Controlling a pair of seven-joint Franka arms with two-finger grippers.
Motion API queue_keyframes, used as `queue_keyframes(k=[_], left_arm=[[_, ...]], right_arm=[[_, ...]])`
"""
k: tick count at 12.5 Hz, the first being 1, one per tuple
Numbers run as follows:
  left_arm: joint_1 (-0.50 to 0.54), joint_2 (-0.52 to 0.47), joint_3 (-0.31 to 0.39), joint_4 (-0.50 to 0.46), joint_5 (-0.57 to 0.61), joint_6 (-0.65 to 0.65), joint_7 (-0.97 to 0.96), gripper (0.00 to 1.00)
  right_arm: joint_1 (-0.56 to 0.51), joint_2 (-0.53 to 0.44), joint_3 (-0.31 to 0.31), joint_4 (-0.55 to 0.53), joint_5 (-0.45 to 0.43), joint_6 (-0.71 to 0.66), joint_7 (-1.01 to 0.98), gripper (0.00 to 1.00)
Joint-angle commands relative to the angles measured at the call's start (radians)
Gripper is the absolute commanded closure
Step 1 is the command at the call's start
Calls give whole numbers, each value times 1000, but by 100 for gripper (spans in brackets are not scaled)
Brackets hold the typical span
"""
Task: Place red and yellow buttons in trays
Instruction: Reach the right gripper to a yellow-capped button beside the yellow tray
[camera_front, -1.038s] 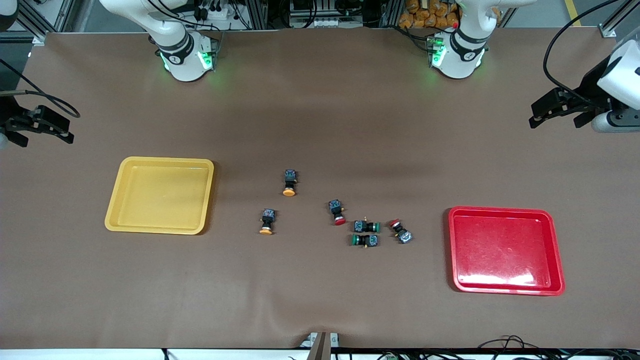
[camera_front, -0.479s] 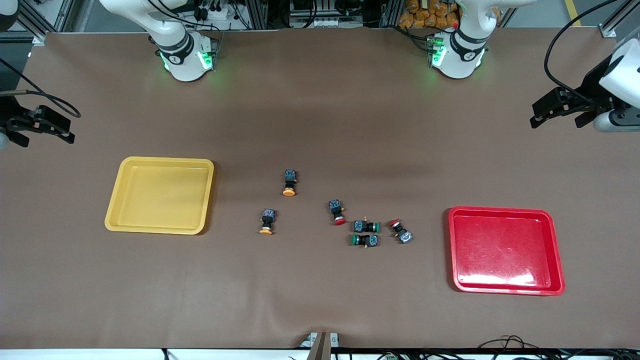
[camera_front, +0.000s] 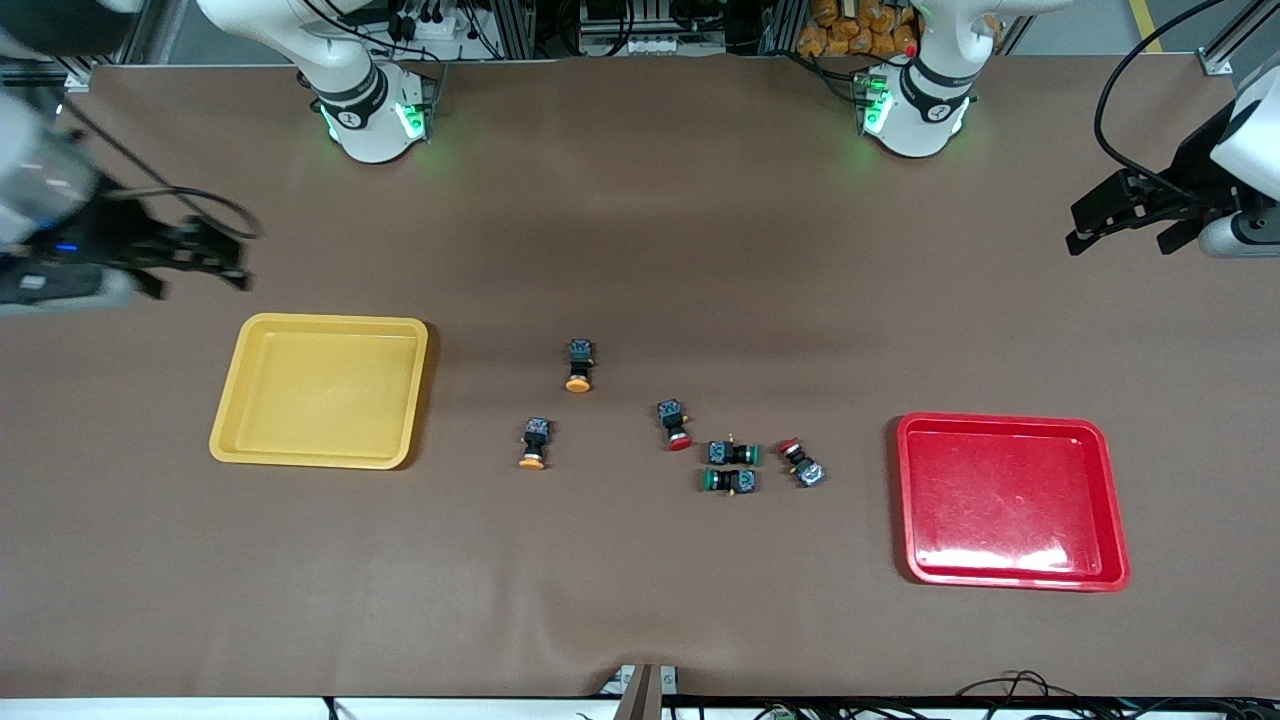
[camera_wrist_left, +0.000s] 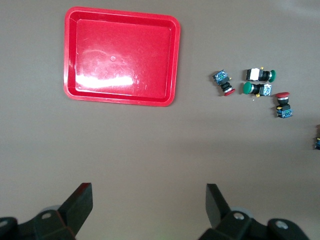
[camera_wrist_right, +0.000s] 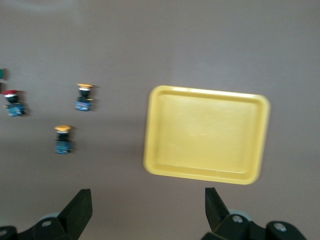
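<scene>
Six push-button switches lie loose near the middle of a wide table (camera_front: 640, 250) covered in a plain brown mat; at the 12 o'clock edge of the front view stand the two white arm bases with green lights, with metal framing and cables past them, and more cables run along the 6 o'clock edge. The yellow tray (camera_front: 320, 391) sits toward the right arm's end of the table and the red tray (camera_front: 1012, 500) toward the left arm's end, slightly nearer the front camera; neither holds anything. Between them, one yellow button (camera_front: 579, 365) lies at about 1 o'clock from the other yellow button (camera_front: 534, 443), the two apart. One red button (camera_front: 675, 424) lies just beside a pair of green-capped switches (camera_front: 732, 466), which lie side by side, and the second red button (camera_front: 802, 464) lies just beside that pair on the red tray's side. The right gripper (camera_front: 205, 262) hovers over bare mat at roughly 11 o'clock from the yellow tray, its fingers (camera_wrist_right: 80, 210) spread wide and holding nothing; the yellow buttons lie well apart from it, past the tray. The left gripper (camera_front: 1100, 215) hangs over the mat at about 1 o'clock from the red tray, fingers (camera_wrist_left: 80, 205) likewise wide apart and empty, with the red buttons well apart from it.
</scene>
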Motion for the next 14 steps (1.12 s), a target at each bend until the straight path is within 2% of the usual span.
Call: queue_keyframes(k=[1, 5, 8, 10, 14], left_arm=[[0, 22, -5, 25, 28, -6, 1, 0], [5, 32, -3, 27, 39, -10, 11, 0], [5, 23, -5, 27, 41, -15, 11, 0], [3, 22, -11, 27, 41, -15, 11, 0], [-6, 46, -14, 21, 38, -29, 8, 0]], right_arm=[[138, 84, -13, 93, 14, -12, 171, 0], [239, 132, -13, 58, 69, 64, 231, 0], [331, 138, -13, -103, 66, 258, 308, 0], [365, 220, -13, -162, 69, 403, 310, 0], [405, 397, -11, -182, 111, 518, 305, 0]])
